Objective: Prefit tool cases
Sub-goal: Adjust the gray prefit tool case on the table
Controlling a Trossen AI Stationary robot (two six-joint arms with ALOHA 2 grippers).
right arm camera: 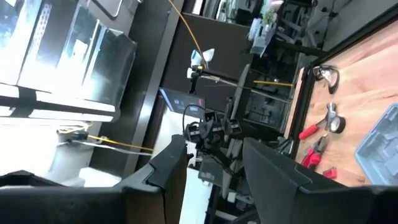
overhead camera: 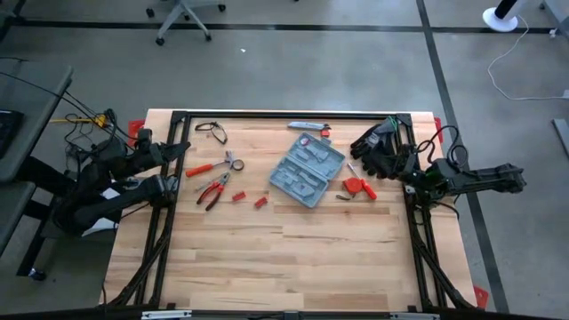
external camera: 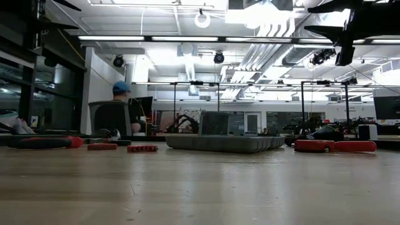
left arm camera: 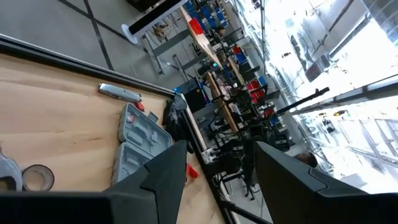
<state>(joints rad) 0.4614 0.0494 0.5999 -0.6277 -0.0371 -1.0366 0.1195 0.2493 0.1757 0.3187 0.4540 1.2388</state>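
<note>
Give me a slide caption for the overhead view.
Open grey tool case lies on the wooden table among scattered tools; both arms wait at the sides.

My workshop, beyond the table

Around me lies grey concrete floor (overhead camera: 356, 62) crossed by dark lines; an office chair (overhead camera: 182, 13) stands behind, and ceiling strip lights (external camera: 156, 39) glow above a seated person (external camera: 119, 112).

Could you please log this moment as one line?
grey-blue plastic hinged case: open, mid-table, untouched | left gripper: parked, empty | right gripper: parked, empty
</note>
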